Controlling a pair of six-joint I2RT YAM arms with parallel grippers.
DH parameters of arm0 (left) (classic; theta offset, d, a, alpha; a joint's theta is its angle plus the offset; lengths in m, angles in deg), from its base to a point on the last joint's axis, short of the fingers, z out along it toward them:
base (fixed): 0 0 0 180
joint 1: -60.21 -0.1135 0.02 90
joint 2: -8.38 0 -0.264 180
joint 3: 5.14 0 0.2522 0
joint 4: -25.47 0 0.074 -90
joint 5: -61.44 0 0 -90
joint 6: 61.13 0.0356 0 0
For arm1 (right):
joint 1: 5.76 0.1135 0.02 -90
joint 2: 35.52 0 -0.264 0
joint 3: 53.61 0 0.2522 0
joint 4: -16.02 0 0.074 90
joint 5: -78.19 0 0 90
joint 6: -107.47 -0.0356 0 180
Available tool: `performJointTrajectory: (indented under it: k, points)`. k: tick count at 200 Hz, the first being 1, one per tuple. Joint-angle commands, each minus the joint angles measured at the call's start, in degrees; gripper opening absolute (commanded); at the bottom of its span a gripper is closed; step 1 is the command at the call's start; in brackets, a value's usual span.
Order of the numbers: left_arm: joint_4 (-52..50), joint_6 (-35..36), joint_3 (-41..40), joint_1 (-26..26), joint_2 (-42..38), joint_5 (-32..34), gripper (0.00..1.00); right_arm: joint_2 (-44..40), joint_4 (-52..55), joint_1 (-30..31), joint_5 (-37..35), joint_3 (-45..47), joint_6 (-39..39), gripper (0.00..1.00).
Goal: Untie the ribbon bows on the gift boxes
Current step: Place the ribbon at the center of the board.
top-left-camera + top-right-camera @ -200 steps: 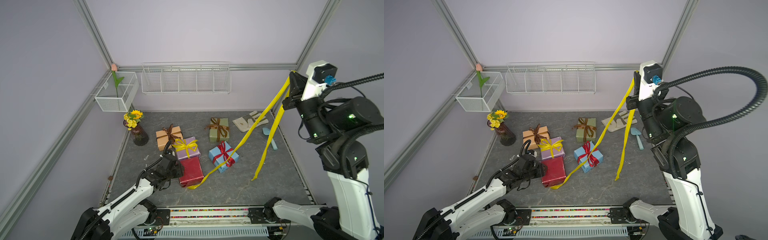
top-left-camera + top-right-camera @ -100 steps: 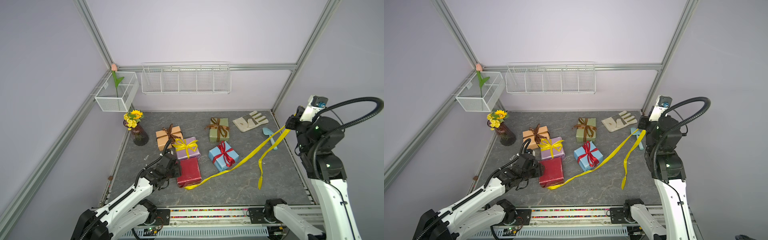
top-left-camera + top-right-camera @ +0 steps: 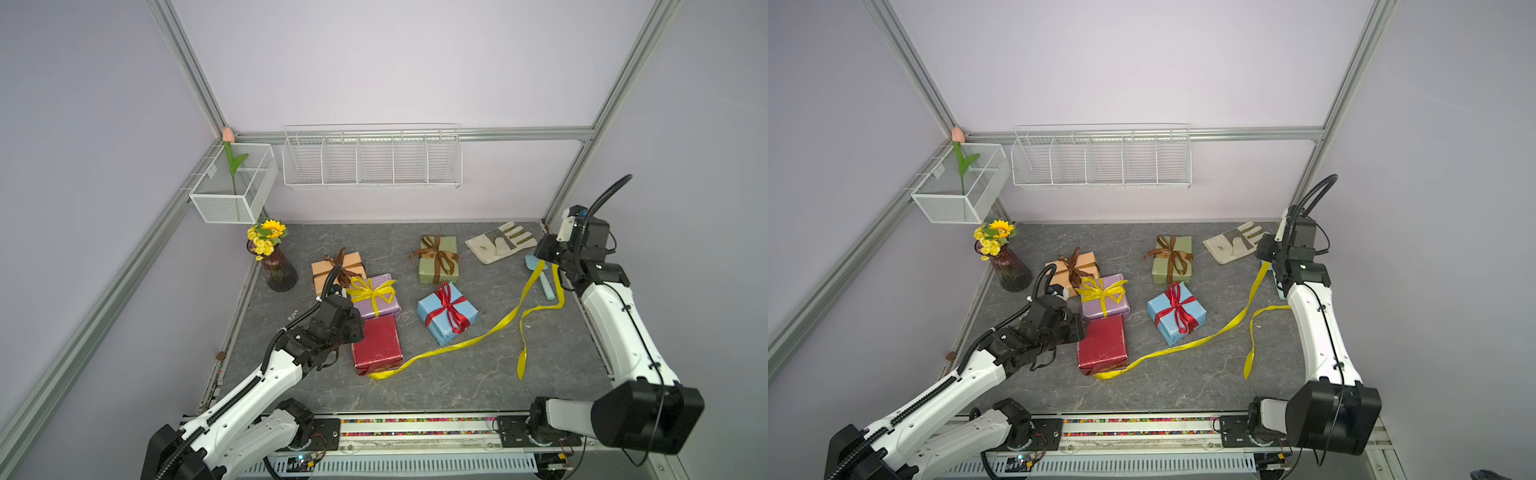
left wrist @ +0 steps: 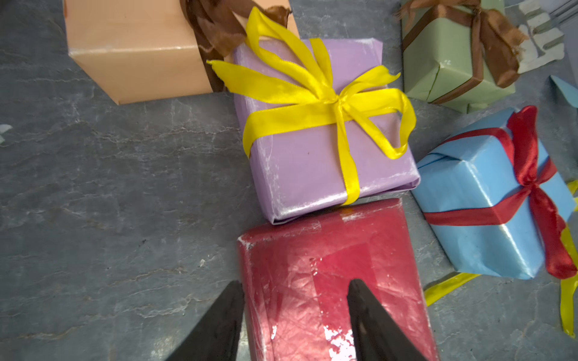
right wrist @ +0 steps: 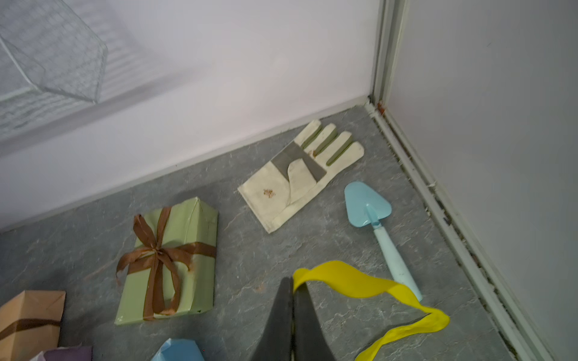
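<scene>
- Right gripper (image 5: pixel 292 293) pinches the loose yellow ribbon (image 3: pixel 469 343); its far end lies at the red box (image 3: pixel 376 345) (maybe caught under).
- Left gripper (image 4: pixel 294 283) spread over the box, not clamped.
- Pull low and sideways; pin the box.

the left arm (image 3: pixel 266 382) and right arm (image 3: pixel 611 316) wear glossy white shells between chunky black joints. a ribbed black cable (image 3: pixel 607 190) arcs off each wrist. the fingers (image 4: pixel 219 325) are flat black wedges.
</scene>
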Motion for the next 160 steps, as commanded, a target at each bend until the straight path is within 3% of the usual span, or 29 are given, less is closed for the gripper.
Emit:
performJointTrajectory:
  k: [1,34,68,124,139,155,160]
  points:
    - [-1.6,1.1,1.7,-0.1,-0.8,1.5,0.56,2.6,1.3,3.0,3.7,-0.8,-0.8,0.07]
    - [-1.6,1.3,1.9,-0.2,-0.5,1.8,0.56,7.8,3.2,8.3,5.3,-3.8,1.0,0.07]
    - [-1.5,1.1,1.8,-0.2,-0.3,1.5,0.56,12.3,1.2,10.0,8.5,-7.8,-0.8,0.07]
    - [-1.7,0.8,1.0,-0.2,-2.9,1.9,0.56,25.4,8.1,9.9,2.0,-20.0,-1.2,0.07]
    - [-2.4,0.9,1.2,-0.1,-3.5,1.7,0.56,27.7,11.2,10.0,-1.3,-20.9,-0.8,0.22]
    - [-3.2,1.4,1.8,-0.2,-3.7,1.5,0.57,26.2,11.3,10.2,-3.6,-18.2,-0.8,0.53]
    - [-3.5,1.6,2.1,-0.1,-3.6,1.5,0.57,25.4,10.8,10.2,-4.0,-17.2,-0.9,0.59]
